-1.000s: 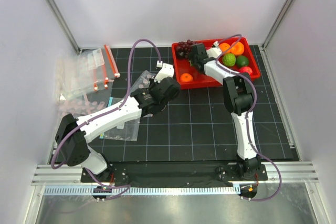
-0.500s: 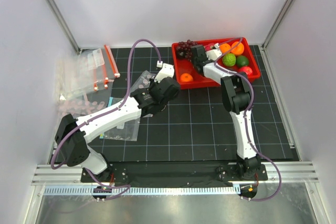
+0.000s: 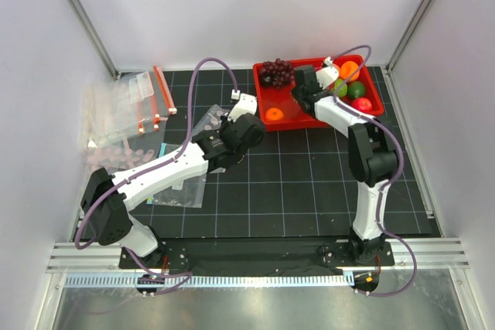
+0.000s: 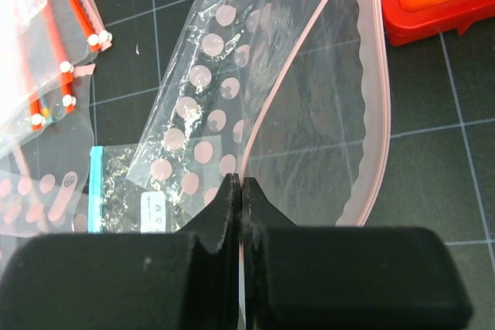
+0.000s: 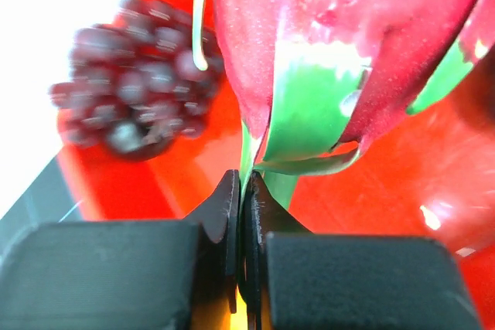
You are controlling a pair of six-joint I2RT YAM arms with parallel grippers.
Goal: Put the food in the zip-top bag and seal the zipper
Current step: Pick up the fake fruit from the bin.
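Observation:
My left gripper [image 4: 241, 187] is shut on the edge of the zip-top bag [image 4: 309, 113], a clear pouch with pink dots lying on the black mat. Its pink zipper [image 4: 371, 106] curves open around the mouth. In the top view that gripper [image 3: 215, 127] sits just left of the red tray [image 3: 298, 123]. My right gripper [image 5: 244, 179] is shut on a green scale of the pink dragon fruit [image 5: 332, 21] over the tray. The purple grape bunch [image 5: 131, 75] lies at the tray's far left corner [image 3: 277, 73]. A red round fruit [image 3: 361, 103] sits at the tray's right end.
Oranges [image 3: 272, 114] and green fruits [image 3: 356, 90] also lie in the tray. A pile of spare bags with orange-red strips [image 3: 124, 113] sits at the far left. A plain clear bag with a teal strip [image 4: 94, 191] lies under the dotted one. White walls enclose the mat.
The right gripper has shut on the dragon fruit's scale and the right arm has swung to the right, uncovering the grapes. The left arm has stayed still, holding the bag.

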